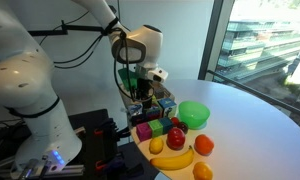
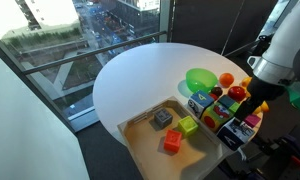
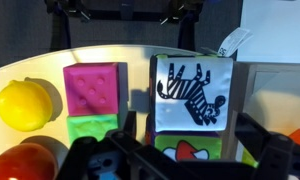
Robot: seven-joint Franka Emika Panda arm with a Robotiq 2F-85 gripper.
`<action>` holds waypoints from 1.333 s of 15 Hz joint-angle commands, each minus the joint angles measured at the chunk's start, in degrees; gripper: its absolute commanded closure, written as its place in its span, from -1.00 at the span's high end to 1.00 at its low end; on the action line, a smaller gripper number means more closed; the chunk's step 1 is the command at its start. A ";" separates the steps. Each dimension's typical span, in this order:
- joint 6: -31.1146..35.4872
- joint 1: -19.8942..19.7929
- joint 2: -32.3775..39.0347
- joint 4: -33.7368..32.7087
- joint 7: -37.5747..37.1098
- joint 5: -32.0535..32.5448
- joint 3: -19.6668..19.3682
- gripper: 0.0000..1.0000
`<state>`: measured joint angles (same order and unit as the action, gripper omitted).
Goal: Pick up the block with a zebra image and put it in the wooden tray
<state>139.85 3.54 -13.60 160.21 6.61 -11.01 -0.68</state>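
Note:
The zebra block (image 3: 195,92), a white cube with a black zebra picture, fills the middle of the wrist view and stands among other picture cubes. My gripper (image 3: 193,122) is open, with one dark finger on each side of the zebra block; the right finger is close to it and the left one stands a little apart. In both exterior views the gripper (image 1: 142,92) (image 2: 238,108) hangs low over the cluster of cubes. The wooden tray (image 2: 142,140) lies at the table's near edge and holds a grey, a green and a red cube.
A pink cube (image 3: 93,87), a green cube (image 3: 93,128) and a lemon (image 3: 23,103) lie beside the zebra block. A green bowl (image 1: 194,114) (image 2: 200,78) stands just past the cubes. A banana (image 1: 172,158) and an orange (image 1: 203,145) lie near the table's edge.

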 commanded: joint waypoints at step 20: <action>0.72 0.61 6.96 -1.02 5.80 -5.86 0.48 -0.62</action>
<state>143.96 4.53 -5.19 159.23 11.95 -16.98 -0.46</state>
